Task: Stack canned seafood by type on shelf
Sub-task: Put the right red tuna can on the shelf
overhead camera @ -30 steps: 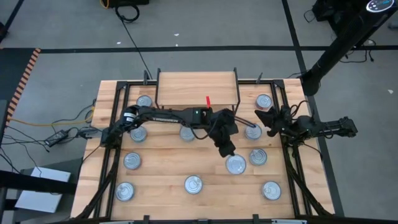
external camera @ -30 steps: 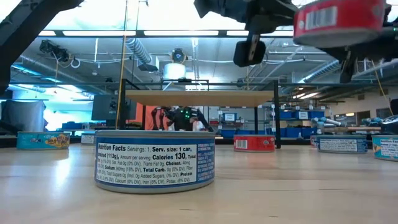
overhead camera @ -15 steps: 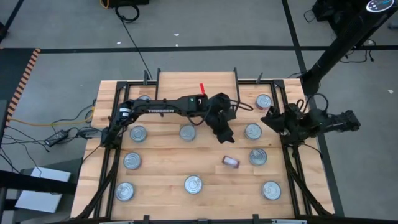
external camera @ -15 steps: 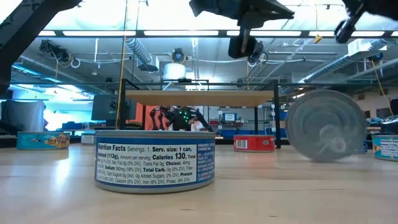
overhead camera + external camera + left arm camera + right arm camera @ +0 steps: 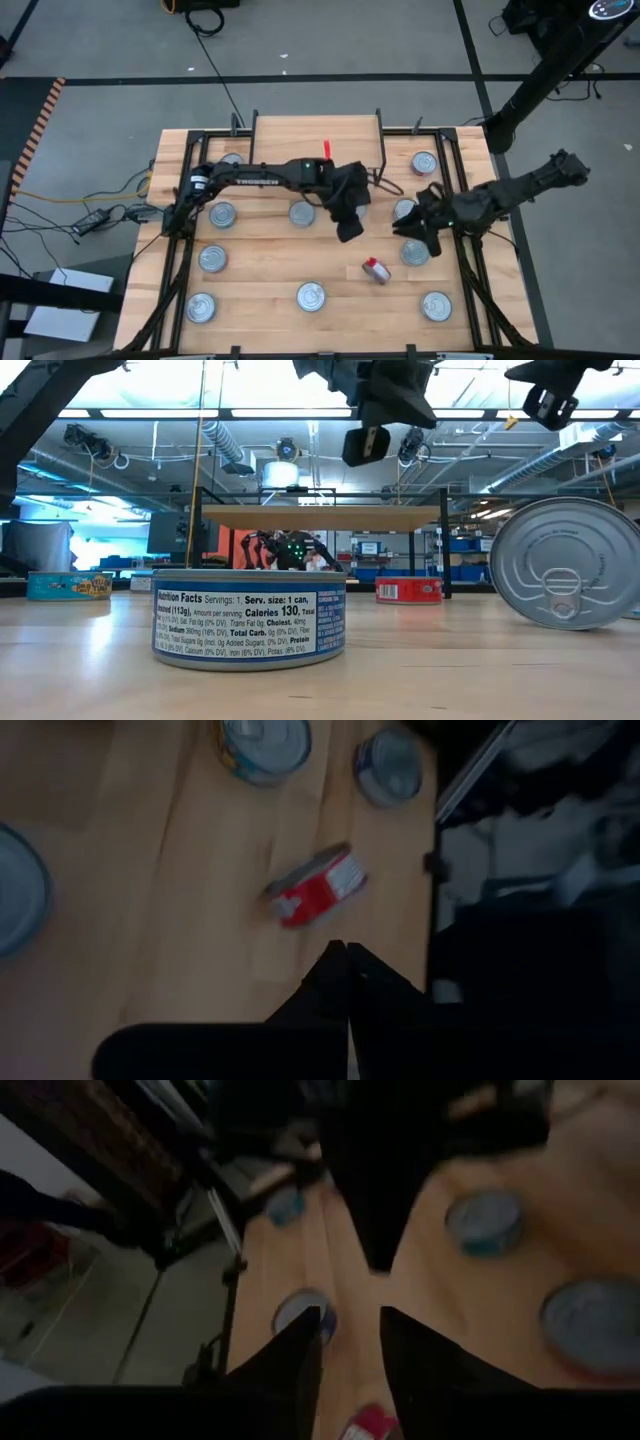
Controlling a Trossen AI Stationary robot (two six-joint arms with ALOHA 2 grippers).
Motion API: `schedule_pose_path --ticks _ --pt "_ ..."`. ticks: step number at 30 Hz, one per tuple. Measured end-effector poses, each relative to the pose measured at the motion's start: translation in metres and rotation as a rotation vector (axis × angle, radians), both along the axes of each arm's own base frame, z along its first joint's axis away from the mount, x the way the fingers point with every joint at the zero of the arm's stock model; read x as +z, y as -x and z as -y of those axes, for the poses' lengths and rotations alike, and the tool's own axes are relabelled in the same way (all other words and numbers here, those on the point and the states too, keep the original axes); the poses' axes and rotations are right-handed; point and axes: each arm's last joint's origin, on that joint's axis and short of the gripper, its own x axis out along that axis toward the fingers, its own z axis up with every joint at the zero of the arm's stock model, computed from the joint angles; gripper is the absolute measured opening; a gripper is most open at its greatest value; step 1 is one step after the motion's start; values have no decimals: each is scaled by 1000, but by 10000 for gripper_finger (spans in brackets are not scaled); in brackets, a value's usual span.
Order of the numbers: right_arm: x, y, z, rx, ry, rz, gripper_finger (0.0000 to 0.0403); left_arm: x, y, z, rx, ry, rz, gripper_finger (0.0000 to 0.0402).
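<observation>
A red can [image 5: 376, 269] lies tipped on its side on the counter [image 5: 260, 270], in front of the shelf [image 5: 317, 143] and just beside an upright can [image 5: 415, 252]. In the low view its silver pull-tab top [image 5: 565, 562] faces the camera. The left gripper [image 5: 348, 228] hangs above the counter between the shelf and the red can, its fingers shut together and holding nothing. The right gripper [image 5: 422, 226] is over the counter's right side, near two upright cans, fingers parted with nothing between them. The other cans stand upright, scattered across the counter; one with a blue label [image 5: 249, 615] sits nearest the low camera. The shelf top carries no can.
</observation>
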Motion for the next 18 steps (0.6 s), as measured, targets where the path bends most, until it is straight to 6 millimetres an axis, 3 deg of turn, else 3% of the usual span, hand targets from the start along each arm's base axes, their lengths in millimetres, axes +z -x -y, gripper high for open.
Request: schedule_pose_path --ticks 7,11,18 --pt "-12 -21 -32 -10 -55 -204 164 -1 2 28 -101 -145 39 0" --pt "-13 -37 -49 -43 -30 -343 170 0 1 34 -155 -184 76 0" --pt "9 -60 -69 -43 13 -519 189 9 -9 40 -161 -187 230 0"
